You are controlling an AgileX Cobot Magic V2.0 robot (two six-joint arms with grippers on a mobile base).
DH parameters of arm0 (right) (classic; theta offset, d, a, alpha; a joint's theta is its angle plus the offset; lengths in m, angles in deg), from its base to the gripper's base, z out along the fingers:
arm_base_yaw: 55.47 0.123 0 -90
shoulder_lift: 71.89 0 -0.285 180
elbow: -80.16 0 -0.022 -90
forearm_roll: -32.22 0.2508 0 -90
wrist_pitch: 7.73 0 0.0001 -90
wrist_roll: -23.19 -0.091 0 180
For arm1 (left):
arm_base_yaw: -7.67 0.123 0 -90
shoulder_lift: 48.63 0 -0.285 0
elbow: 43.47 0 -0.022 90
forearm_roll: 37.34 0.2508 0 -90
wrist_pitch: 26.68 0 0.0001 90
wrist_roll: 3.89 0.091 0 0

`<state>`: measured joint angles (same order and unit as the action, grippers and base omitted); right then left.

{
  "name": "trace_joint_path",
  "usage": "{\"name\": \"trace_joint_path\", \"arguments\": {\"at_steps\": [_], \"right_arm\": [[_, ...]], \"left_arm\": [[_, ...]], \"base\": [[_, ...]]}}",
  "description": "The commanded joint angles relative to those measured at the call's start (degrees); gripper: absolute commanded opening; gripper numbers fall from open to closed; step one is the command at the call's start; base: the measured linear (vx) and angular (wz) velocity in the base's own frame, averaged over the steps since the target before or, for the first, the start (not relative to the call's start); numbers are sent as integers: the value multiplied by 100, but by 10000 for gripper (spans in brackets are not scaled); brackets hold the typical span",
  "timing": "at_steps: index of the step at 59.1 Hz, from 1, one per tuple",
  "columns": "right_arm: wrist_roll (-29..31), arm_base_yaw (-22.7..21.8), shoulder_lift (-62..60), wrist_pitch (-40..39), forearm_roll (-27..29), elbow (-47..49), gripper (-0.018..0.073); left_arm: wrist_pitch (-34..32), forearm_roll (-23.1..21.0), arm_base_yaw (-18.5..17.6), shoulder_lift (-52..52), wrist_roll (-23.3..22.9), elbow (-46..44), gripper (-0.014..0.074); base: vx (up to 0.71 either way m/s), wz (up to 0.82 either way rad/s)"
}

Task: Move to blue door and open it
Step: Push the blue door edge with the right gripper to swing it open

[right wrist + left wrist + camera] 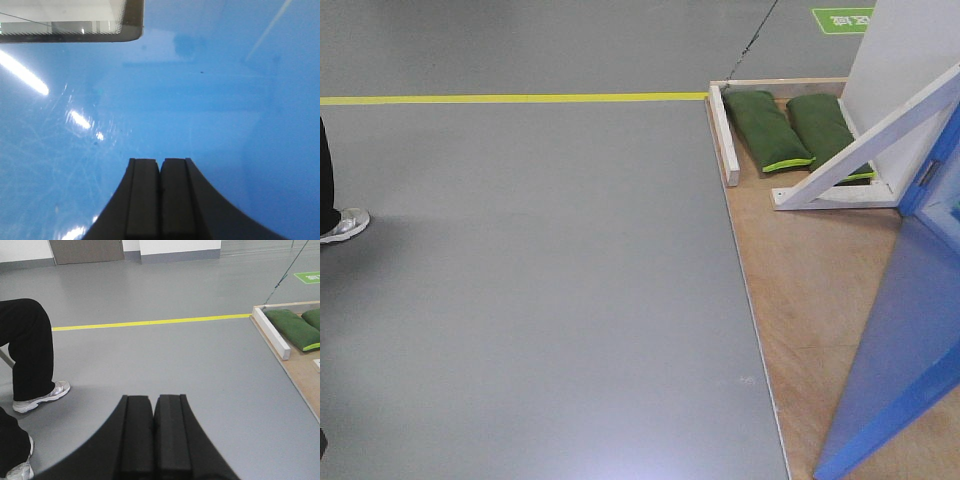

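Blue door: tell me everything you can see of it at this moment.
The blue door is a flat, glossy bright-blue panel standing on the wooden platform at the front view's right, with a small metal plate on its edge. Its face fills the right wrist view: fine scratches, light glare, a dark-framed window corner at top left. The shut right pincer points at it; contact cannot be told. No handle shows.

The blue door (905, 340) was seen upright at the right edge, angled over the wooden platform (800, 290). Its glossy surface was marked by fine scratches and light reflections.
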<state>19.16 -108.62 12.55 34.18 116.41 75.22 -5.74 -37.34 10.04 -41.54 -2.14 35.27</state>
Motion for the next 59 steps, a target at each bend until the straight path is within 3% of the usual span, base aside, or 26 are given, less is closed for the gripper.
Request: {"name": "trace_joint_path", "arguments": {"at_steps": [1,15,33,41,59], "right_arm": [[24,592,-201,141,445,180,6],[24,1828,-201,-695,394,180,6],[24,3035,-201,-652,185,180,6],[24,3295,-201,-640,170,180,6],[24,3294,-201,-585,165,180,6]], "left_arm": [[-445,0,5,-85,-18,24,70],[-445,0,5,-85,-18,24,70],[-445,0,5,-85,-18,24,70],[-445,0,5,-85,-18,24,70],[-445,0,5,-85,-18,24,70]], "base": [[0,0],[0,0],[0,0],[0,0],[0,0]]}}
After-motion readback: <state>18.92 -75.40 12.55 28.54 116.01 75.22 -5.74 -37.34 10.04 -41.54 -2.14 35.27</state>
